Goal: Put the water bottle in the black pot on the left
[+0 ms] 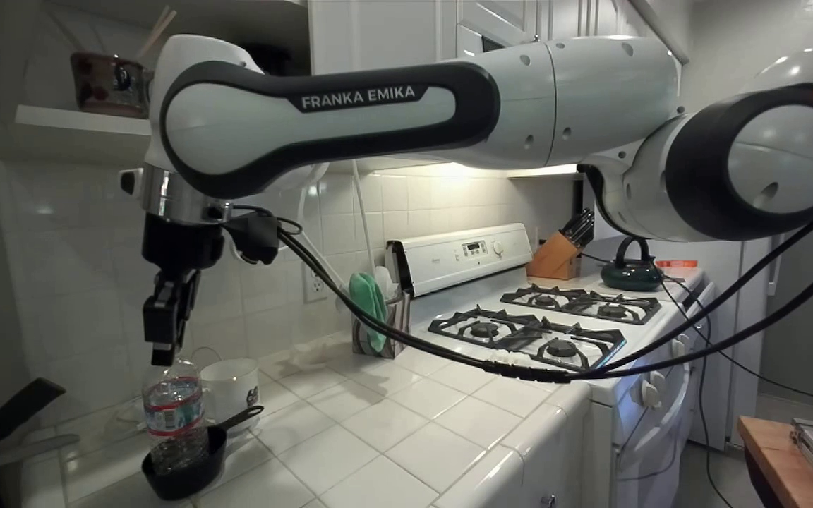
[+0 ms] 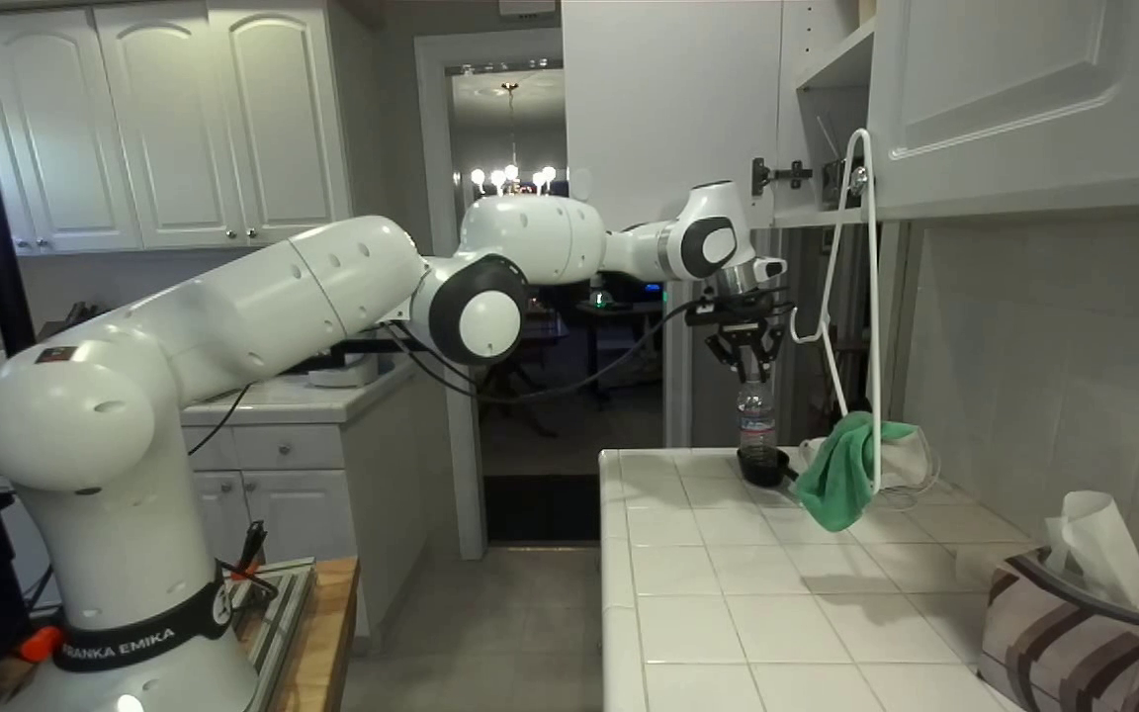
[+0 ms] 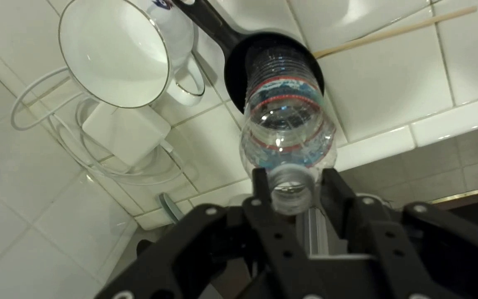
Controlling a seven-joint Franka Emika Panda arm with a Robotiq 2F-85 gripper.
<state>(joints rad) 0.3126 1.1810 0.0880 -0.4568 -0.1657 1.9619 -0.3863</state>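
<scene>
Wrist view shows the water bottle [image 3: 286, 112] standing inside the black pot [image 3: 234, 74], a red and blue label around its body. In both exterior views also, it stands upright, or nearly so, in this pot. The gripper [image 3: 295, 176] has its two fingers at both sides of the bottle's neck; they are opening and only surround it, without pressing it. The pot rests on the white tiled counter [image 1: 378, 466]. Just beside it is a white mug [image 3: 114, 54], and near the mug lies a white block [image 3: 125, 131]. A wooden stick [image 3: 392, 33] has one end next to the pot's rim. Farther away, in an exterior view, are the stove [image 1: 449, 268], the knife block [image 1: 553, 257] and the dark kettle [image 1: 631, 275]. A striped tissue box [image 2: 1064, 643] is on the same counter, well apart from the pot.
</scene>
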